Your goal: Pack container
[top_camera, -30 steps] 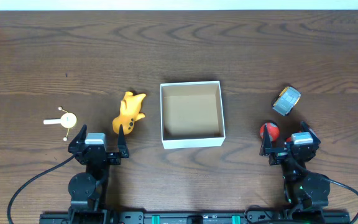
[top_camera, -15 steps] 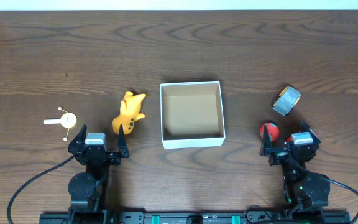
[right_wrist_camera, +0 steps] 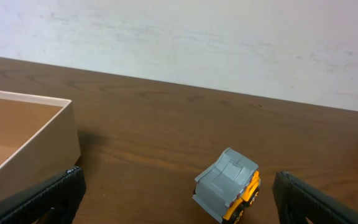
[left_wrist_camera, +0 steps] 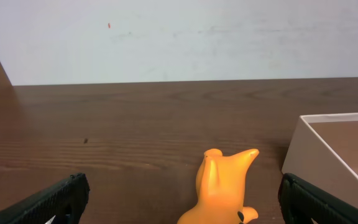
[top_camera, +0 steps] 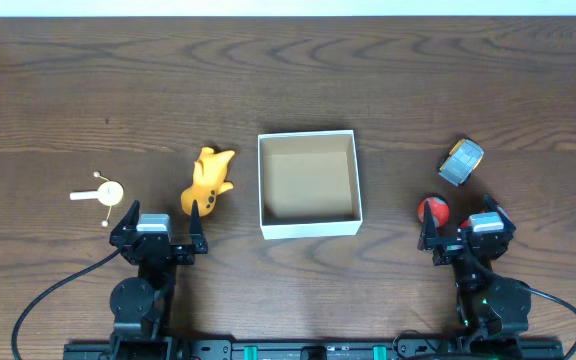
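Both sets of jaws were spread wide and empty: the left gripper (top_camera: 158, 218) sat just short of the yellow animal toy (top_camera: 208, 180), and the right gripper (top_camera: 463, 228) was beside a red toy (top_camera: 432, 210). The container (top_camera: 310, 229) sat open at mid-table between them, with nothing visible inside. Best move, I'd judge, was to straddle the yellow toy's body squarely before closing. The right fingers partly hid the red toy, and the pale spoked piece (top_camera: 103, 193) was too small to identify.

Dark brown wood-grain table (top_camera: 288, 80) fills the overhead view, with a thin pale strip along its far edge. Wrist views show a plain white wall (left_wrist_camera: 229, 37) rising straight from that far edge, lightly scuffed, small red speck upper left. Lighting is even and diffuse, shadows soft.
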